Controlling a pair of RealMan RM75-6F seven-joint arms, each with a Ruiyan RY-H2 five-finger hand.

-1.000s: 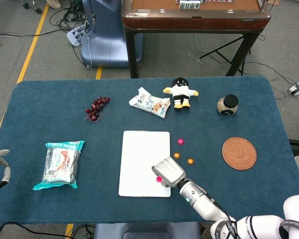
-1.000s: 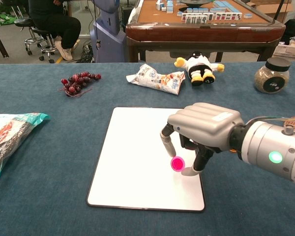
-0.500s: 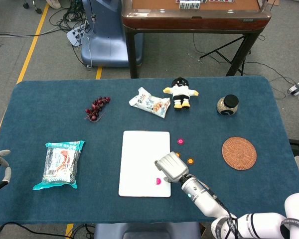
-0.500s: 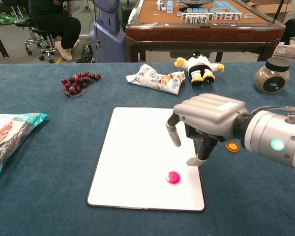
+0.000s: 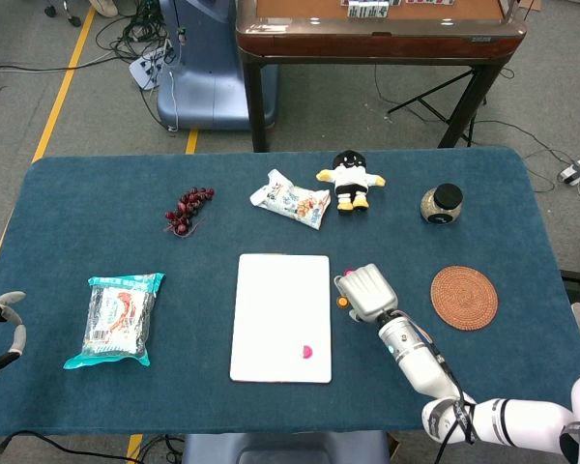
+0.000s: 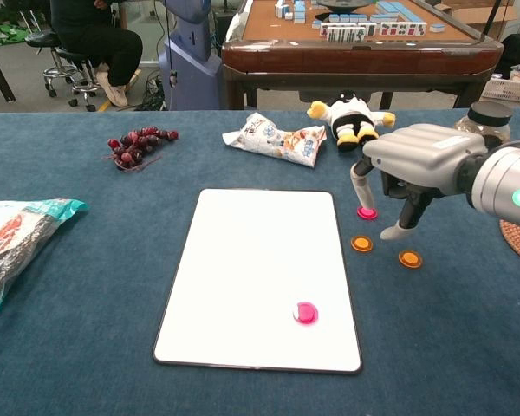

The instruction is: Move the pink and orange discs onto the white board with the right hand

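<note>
One pink disc [image 6: 305, 313] [image 5: 306, 350] lies on the white board [image 6: 251, 251] [image 5: 271, 300], near its front right corner. My right hand [image 6: 416, 160] [image 5: 367, 293] hovers right of the board, fingers spread and pointing down, holding nothing. A second pink disc [image 6: 365, 212] lies on the cloth just below one fingertip [image 6: 358, 186]. Two orange discs [image 6: 361, 243] [image 6: 408, 258] lie on the cloth under and in front of the hand; the head view shows only one orange disc [image 5: 342, 302]. My left hand [image 5: 0, 324] sits empty at the table's far left edge.
At the back are grapes [image 6: 139, 143], a snack bag [image 6: 273, 137], a plush toy [image 6: 351, 117] and a jar [image 6: 478, 132]. A woven coaster [image 5: 464, 297] lies to the right of the hand. A food packet [image 6: 13, 234] lies at the left.
My right hand let go of the pink disc on the board, then lifted and moved right and back, off the board, to above the other discs. The left hand stayed put.
</note>
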